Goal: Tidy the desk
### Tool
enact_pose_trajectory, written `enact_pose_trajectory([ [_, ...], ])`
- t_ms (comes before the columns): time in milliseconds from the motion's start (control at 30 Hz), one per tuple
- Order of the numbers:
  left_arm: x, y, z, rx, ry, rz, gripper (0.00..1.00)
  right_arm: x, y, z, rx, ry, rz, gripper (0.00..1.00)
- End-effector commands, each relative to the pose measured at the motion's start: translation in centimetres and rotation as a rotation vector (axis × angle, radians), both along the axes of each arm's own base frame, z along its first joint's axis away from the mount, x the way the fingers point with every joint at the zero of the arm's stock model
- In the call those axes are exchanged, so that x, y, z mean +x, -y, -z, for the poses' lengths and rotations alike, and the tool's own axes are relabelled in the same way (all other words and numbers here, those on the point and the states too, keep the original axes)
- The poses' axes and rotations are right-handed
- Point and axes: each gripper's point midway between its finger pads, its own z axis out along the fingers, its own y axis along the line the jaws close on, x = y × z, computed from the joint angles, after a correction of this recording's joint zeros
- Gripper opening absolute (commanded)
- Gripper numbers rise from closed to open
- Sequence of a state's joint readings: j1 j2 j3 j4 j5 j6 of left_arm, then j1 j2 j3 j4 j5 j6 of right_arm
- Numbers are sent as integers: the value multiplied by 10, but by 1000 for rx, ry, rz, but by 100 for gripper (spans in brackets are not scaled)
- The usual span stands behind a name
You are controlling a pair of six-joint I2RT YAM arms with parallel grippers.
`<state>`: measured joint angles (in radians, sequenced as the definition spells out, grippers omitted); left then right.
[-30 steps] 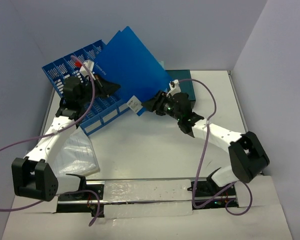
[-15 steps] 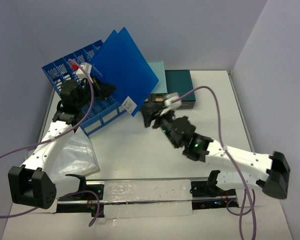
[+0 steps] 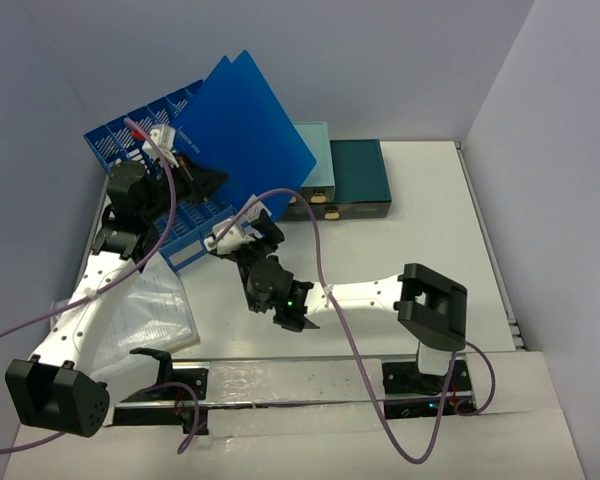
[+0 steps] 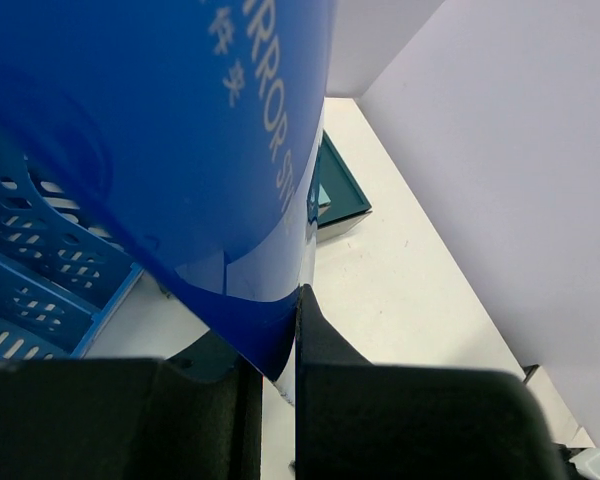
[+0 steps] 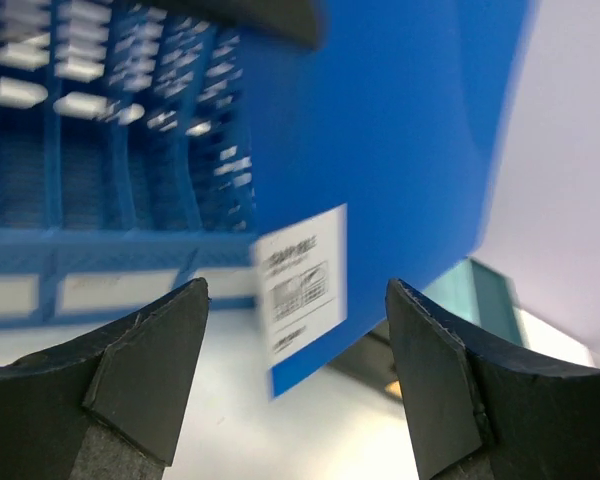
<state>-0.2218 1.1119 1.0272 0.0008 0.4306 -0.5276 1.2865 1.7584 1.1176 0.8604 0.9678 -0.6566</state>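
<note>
The left gripper (image 4: 280,340) is clenching the lower edge of the blue folder (image 3: 245,125), holding it tilted just above the blue file rack (image 3: 130,140), with the sheet leaning up and away over the rack's right-hand end. The white desk (image 3: 420,230) is lying under the rack and spreading out to its right and near side, where two teal drawer boxes (image 3: 358,175) are sitting just past the rack's right end. The right gripper (image 5: 298,300) is hanging on the near-right side of the rack with its jaws released and nothing between them. It is looking straight at the folder's low corner, which is carrying a white label (image 3: 251,210) and is jutting out beyond the rack's right end. Everything seems to be turning on one relation: the folder's lower edge is running across the rack's slots, not along one, so it probably needs swinging into line before it can drop in. The left arm is both nearer the rack and already gripping. The right is near enough to steady that free corner.
</note>
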Motion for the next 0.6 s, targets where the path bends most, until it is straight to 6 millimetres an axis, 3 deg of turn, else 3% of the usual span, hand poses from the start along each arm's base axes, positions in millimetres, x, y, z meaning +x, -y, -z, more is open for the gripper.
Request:
enact_pose_trajectory([
  [0, -13, 7, -41, -38, 91, 54, 0, 24, 23, -53, 153, 95, 205, 79],
  [33, -15, 8, -41, -49, 79, 59, 0, 31, 22, -42, 131, 92, 238, 79],
  [100, -18, 9, -43, -56, 73, 67, 0, 42, 28, -40, 121, 101, 293, 79],
  [367, -29, 10, -50, -66, 40, 88, 0, 62, 39, -43, 133, 158, 395, 77],
  [500, -32, 9, -48, -62, 16, 84, 0, 67, 54, -48, 127, 181, 456, 71],
  [567, -36, 10, -47, -65, 1, 94, 0, 72, 63, -47, 122, 184, 487, 62],
])
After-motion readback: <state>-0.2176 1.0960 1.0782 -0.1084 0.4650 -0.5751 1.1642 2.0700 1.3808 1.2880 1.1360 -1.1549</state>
